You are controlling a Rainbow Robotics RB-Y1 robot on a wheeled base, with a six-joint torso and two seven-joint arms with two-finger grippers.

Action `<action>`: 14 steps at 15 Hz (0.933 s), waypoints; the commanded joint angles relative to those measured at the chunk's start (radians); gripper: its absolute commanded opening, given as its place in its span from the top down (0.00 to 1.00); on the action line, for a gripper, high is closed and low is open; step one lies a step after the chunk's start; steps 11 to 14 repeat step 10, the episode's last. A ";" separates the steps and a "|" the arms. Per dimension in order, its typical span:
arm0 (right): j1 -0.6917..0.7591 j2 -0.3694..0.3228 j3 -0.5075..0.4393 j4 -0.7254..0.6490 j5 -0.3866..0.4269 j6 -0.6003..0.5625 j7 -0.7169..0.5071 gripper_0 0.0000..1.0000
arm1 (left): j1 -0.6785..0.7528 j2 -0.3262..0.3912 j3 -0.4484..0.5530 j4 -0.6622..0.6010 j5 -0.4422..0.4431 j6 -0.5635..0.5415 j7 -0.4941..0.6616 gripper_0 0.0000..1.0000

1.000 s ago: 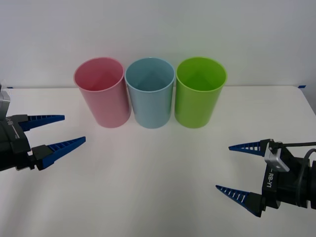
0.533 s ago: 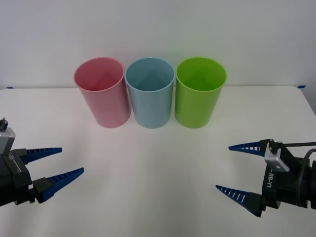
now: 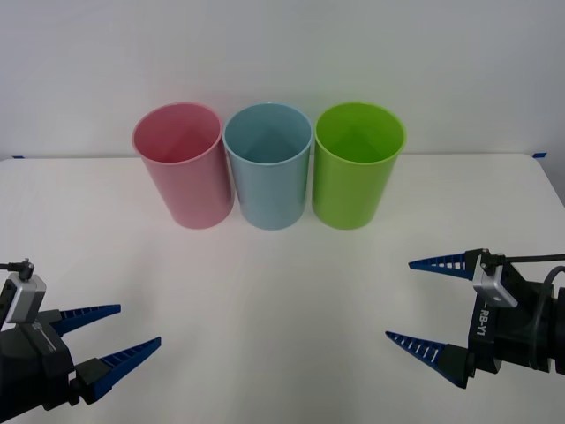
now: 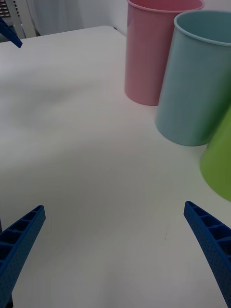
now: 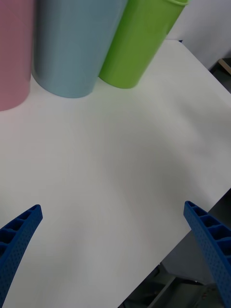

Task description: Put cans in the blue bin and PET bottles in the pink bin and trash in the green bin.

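Near the front edge of the white worktop (image 3: 282, 291), the left gripper (image 3: 119, 334) and the right gripper (image 3: 424, 305) hover low, each with its fingers apart and holding nothing, their arms cut off by the frame. At the far side the pink bin (image 3: 182, 164), the blue bin (image 3: 267, 165) and the green bin (image 3: 356, 164) stand upright in a close row. Their bottoms are too shadowed to tell what lies inside.

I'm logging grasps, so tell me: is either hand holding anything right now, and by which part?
Nothing is held. The left hand and the right hand are both open and empty over the white table.
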 commanded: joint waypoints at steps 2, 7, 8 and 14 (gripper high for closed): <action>0.000 0.000 0.000 0.000 0.000 0.000 0.000 0.00 | 0.029 -0.011 -0.011 0.000 -0.028 0.007 -0.012 0.00; 0.000 0.000 0.000 0.000 0.000 0.000 0.000 0.00 | 0.049 -0.011 -0.018 0.002 -0.028 0.013 -0.004 0.00; 0.000 0.000 0.000 0.000 0.000 0.000 0.000 0.00 | 0.049 -0.011 -0.018 0.002 -0.028 0.013 -0.004 0.00; 0.000 0.000 0.000 0.000 0.000 0.000 0.000 0.00 | 0.049 -0.011 -0.018 0.002 -0.028 0.013 -0.004 0.00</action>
